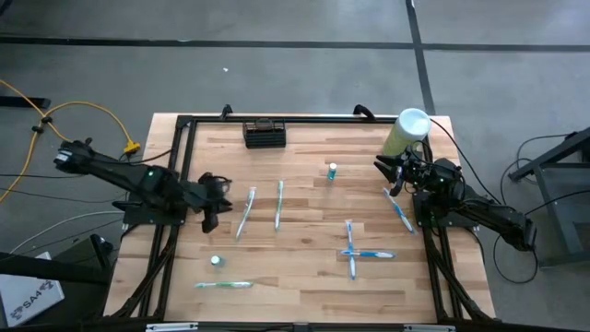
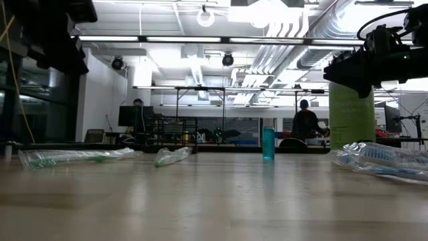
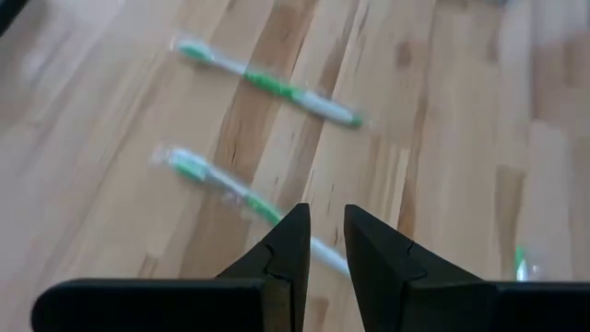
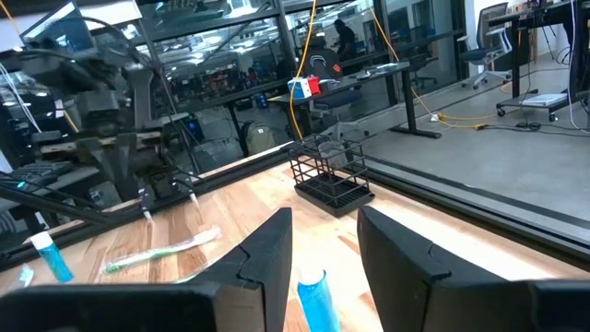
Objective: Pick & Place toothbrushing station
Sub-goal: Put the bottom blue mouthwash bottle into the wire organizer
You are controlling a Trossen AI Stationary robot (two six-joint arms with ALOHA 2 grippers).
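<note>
Two arms flank your target, and neither holds anything. The toothbrushing station [image 1: 265, 135] sits at the table's [image 1: 304, 277] far edge, near its middle, long axis running along that edge. From the left gripper [image 1: 214, 202] it lies ahead and off toward the centre; from the right gripper [image 1: 395, 171] it lies well across the table — the right wrist view shows it beyond the jaws, a little off their line. You're somewhat nearer with the left arm, by my judgement.

Left jaws stand narrow, a slim gap between them, hovering over a wrapped green toothbrush [image 3: 230, 189], with a second one [image 3: 277, 85] just past it. Right jaws are parted moderately, a small blue bottle [image 4: 319, 297] right in front of them and the pale green cylinder [image 1: 407, 132] close beside the gripper. Nothing stands directly before the station — the toothbrushes lie short of it.
</note>
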